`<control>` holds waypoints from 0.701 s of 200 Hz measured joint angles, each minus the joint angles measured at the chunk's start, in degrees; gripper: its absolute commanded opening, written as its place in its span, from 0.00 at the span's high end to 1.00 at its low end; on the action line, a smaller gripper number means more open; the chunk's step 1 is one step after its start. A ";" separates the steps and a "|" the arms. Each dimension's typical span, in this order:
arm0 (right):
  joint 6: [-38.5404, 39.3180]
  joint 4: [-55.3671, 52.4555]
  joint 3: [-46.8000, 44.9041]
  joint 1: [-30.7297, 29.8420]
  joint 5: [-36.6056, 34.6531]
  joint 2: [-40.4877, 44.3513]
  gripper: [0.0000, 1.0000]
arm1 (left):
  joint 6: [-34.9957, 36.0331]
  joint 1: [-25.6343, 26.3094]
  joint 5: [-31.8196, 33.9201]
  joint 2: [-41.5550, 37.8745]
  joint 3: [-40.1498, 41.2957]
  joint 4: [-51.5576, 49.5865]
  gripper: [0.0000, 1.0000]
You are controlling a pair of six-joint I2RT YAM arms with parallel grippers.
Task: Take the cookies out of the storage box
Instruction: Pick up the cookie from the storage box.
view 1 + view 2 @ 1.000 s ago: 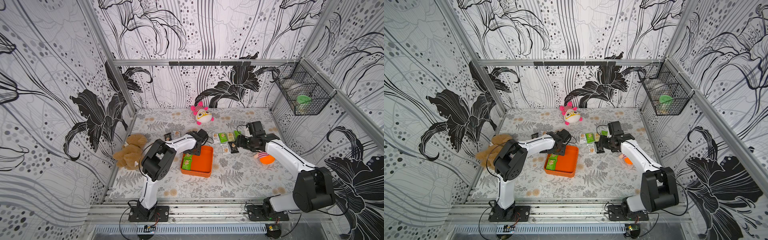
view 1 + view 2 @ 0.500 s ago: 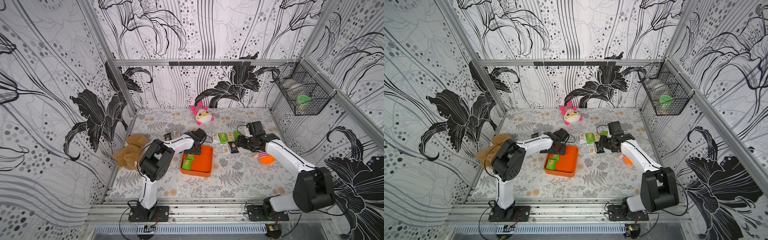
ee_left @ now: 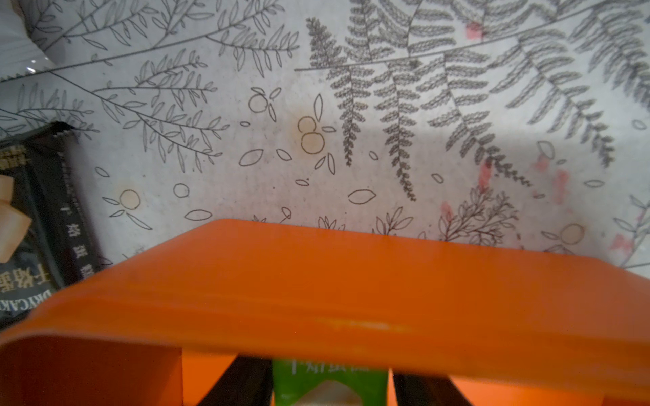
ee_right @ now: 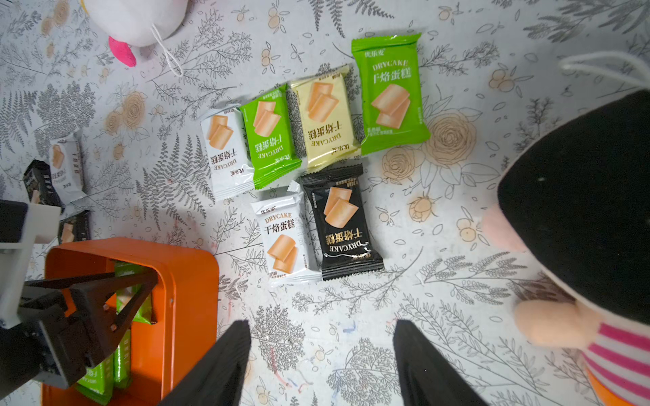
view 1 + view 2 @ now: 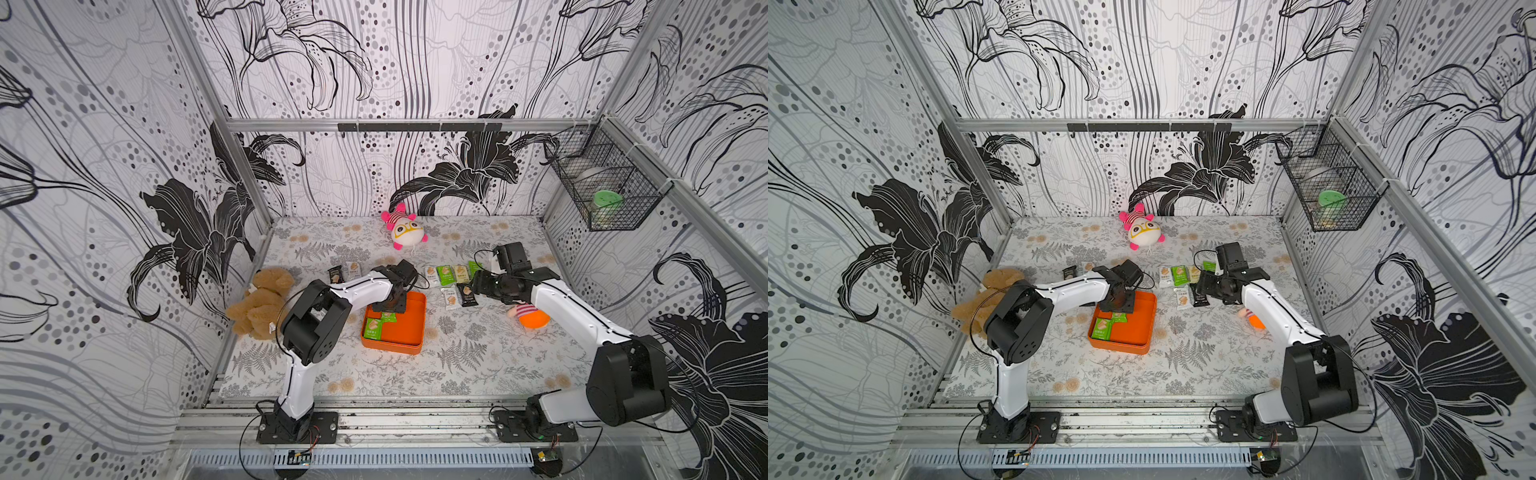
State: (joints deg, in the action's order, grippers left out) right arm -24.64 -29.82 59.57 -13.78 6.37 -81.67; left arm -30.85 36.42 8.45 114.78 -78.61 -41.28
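Inside the box (image 5: 405,330), left tool (image 5: 387,311) is closing on a green packet (image 3: 327,381) for lifting out; right tool (image 4: 320,325) open.

Left jaws closing, right apart

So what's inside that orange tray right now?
A few green cookie packets lie along one side of the orange tray. The left arm's fingers flank one; anything beneath the arm is hidden.

Brown teddy (image 5: 262,303), pink-eared plush (image 5: 405,230) and striped doll (image 5: 534,318) lie well apart.
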 measured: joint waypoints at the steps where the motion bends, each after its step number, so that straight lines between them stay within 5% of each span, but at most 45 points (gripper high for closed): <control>1: -0.02 0.00 0.00 0.00 0.00 0.00 0.30 | -0.02 0.00 0.00 0.00 0.00 0.00 0.53; 140: 0.02 -0.26 0.87 0.00 0.74 1.07 0.30 | -3.45 0.20 -1.79 -8.28 -0.50 -2.49 0.56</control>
State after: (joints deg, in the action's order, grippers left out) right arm -24.62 -30.09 60.45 -13.78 7.11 -80.60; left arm -34.30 36.62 6.66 106.50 -79.11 -43.77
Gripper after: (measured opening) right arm 0.703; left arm 0.445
